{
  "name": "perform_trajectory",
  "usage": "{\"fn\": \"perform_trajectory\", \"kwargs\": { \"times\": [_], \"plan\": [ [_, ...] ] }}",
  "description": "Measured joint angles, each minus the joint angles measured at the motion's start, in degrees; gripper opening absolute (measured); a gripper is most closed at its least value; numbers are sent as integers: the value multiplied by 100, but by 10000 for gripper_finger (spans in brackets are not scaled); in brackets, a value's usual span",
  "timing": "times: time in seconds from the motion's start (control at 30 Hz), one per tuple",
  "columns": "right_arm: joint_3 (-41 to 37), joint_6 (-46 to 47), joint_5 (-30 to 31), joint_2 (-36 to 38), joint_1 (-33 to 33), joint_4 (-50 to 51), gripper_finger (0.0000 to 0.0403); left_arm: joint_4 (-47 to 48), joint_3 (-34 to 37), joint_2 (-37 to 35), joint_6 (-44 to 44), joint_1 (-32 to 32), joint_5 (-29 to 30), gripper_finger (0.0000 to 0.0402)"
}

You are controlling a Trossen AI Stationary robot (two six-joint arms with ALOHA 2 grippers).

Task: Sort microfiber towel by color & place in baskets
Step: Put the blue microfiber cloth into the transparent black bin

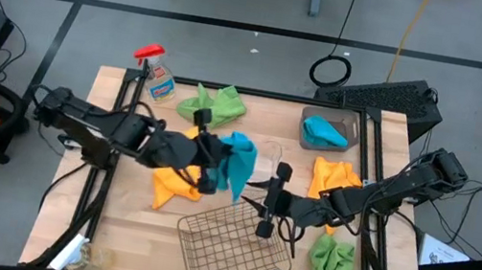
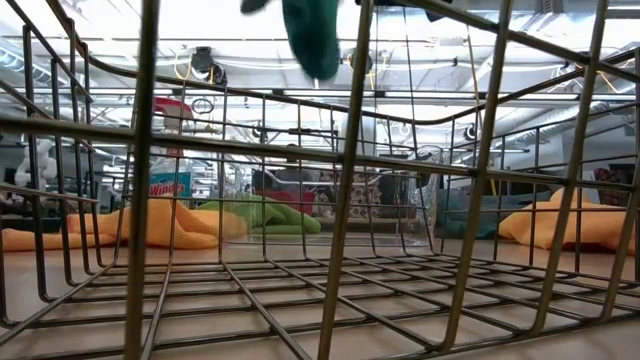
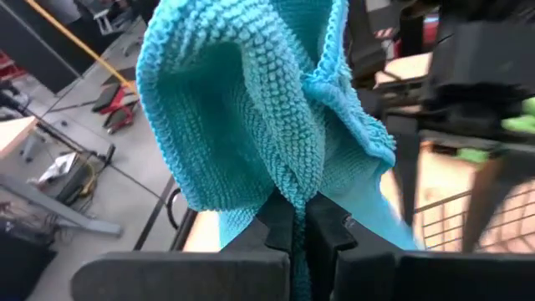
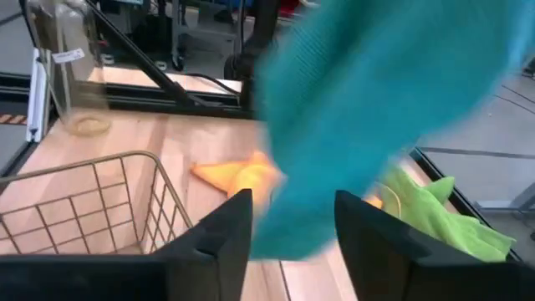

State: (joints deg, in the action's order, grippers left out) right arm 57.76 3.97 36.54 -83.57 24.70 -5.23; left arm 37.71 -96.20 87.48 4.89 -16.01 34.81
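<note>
Centrally, above the wire basket (image 1: pixel 234 242), the left gripper (image 1: pixel 213 162) pinches a teal towel (image 1: pixel 239 162); the right gripper (image 1: pixel 272 198), jaws parted, stands beside it. Risk: the hanging cloth snags those jaws or drops outside the basket.

The middle of the bench (image 1: pixel 111 221) is crowded: the left gripper (image 1: pixel 214 165) holds a teal towel (image 1: pixel 239 162) hanging just beside the right gripper (image 1: pixel 271 201), above the wire basket (image 1: pixel 234 242). A yellow towel (image 1: pixel 173 185) lies under the left arm. The bench's near left corner holds a clear container and a white item.
</note>
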Motion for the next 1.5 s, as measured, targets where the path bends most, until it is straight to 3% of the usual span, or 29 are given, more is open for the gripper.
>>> {"fn": "perform_trajectory", "kwargs": {
  "times": [0.33, 0.6, 0.97, 1.1, 1.3, 1.5],
  "plan": [
    [0, -165, 1061, 0, -31, -18, 194, -719, 9, 287, 2, 550, -1329, 8],
    [-2, -24, 2515, 0, -25, -223, 202, -1147, 9, 316, 3, 588, -1457, 8],
    [-2, -1003, 2499, 0, 236, -1333, 300, -1479, 9, 633, -5, 588, -2378, 8],
    [-2, -1303, 1621, 0, 196, -1405, 310, -1857, 7, 698, 4, 581, -2655, 8],
    [-2, -1228, 1477, -3, 191, -1434, 251, -1960, 4, 719, 15, 580, -2944, 8],
    [-2, -1409, 1450, -2, 191, -1607, 132, -1860, 4, 719, 9, 580, -3220, 8]
  ]
}}
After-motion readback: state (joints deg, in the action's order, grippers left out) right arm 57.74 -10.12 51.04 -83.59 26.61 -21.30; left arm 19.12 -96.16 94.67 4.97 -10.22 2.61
